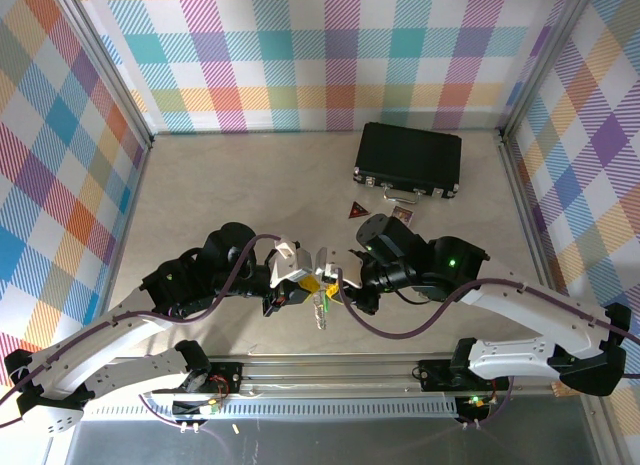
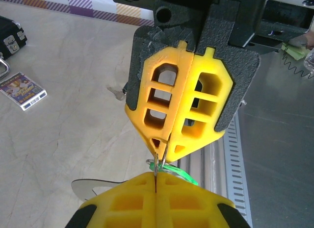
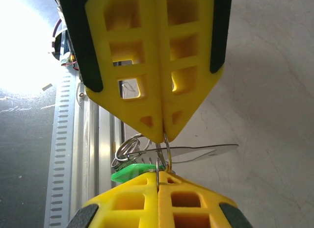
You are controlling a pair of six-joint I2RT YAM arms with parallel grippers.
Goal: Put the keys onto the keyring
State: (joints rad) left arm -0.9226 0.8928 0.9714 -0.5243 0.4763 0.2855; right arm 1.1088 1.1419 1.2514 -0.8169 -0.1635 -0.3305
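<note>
My left gripper (image 1: 310,285) and right gripper (image 1: 334,285) meet tip to tip above the table's near edge, both shut. Between them runs the keyring (image 3: 168,148), seen here as a thin silvery wire loop pinched in both pairs of yellow fingers. The green-headed key (image 3: 130,173) lies against the ring at the right gripper (image 3: 158,176), below the left gripper (image 3: 163,138). A bare metal key blade (image 3: 211,150) sticks out sideways. In the left wrist view the green-headed key (image 2: 181,171) peeks out behind my left gripper (image 2: 155,178). The black-headed key is hidden.
A black rectangular case (image 1: 408,160) lies at the back right. In front of it sit a dark red triangular piece (image 1: 356,211) and a small patterned card (image 1: 403,214). An aluminium rail (image 1: 330,370) runs along the near edge under the grippers.
</note>
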